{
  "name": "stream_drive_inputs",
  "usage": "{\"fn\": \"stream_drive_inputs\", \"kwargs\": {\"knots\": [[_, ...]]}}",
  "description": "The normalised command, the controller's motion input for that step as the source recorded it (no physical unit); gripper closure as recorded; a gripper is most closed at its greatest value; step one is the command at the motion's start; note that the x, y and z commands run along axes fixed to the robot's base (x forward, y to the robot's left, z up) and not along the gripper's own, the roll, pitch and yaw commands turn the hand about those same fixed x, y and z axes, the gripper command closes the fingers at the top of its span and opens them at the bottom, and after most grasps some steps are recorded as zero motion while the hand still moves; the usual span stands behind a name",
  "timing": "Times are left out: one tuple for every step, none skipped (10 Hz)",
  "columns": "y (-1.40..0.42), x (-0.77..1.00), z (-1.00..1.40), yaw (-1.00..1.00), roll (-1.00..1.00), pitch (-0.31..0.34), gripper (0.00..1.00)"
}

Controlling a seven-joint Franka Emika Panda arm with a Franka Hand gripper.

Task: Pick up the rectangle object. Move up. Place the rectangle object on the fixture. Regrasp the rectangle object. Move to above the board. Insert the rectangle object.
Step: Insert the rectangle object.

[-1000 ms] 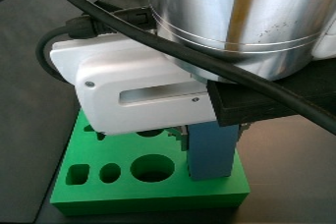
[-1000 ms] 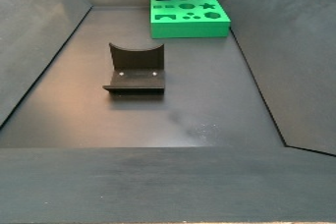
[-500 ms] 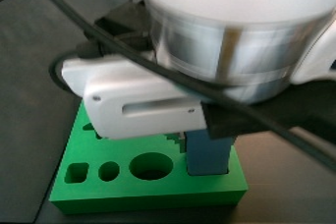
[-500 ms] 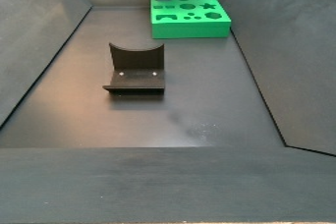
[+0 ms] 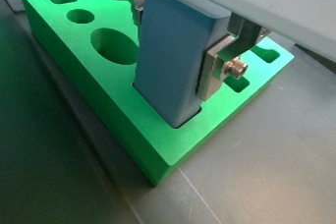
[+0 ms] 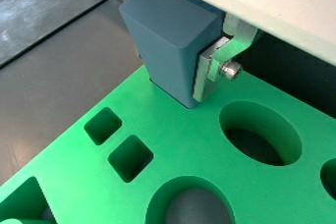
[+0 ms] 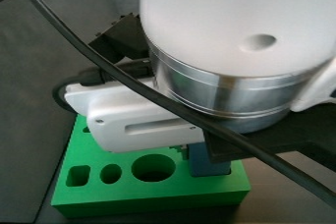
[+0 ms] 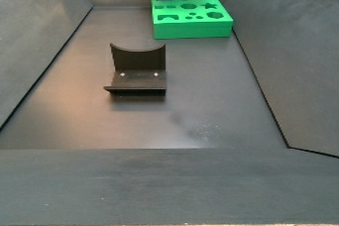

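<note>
Lowering since a second ago, the block [image 5: 171, 56] is now sinking into the green board [image 5: 92, 76], with less of it showing in a side view [image 7: 207, 161]. My gripper [image 6: 197, 56] is clamping it narrowly between the silver fingers [image 5: 218, 59], directly over the board's corner slot. I judge insertion is underway. Well apart, the fixture [image 8: 137, 70] is sitting empty.
</note>
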Motion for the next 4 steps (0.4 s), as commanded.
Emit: {"fn": "stream_drive_inputs", "kwargs": {"knots": [[-0.24, 0.29, -0.86, 0.09, 0.20, -0.016, 1.00], [0.00, 0.07, 0.00, 0.00, 0.00, 0.050, 1.00], [0.00, 0.00, 0.00, 0.00, 0.00, 0.013, 1.00], [0.00, 0.00, 0.00, 0.00, 0.00, 0.000, 1.00]]}}
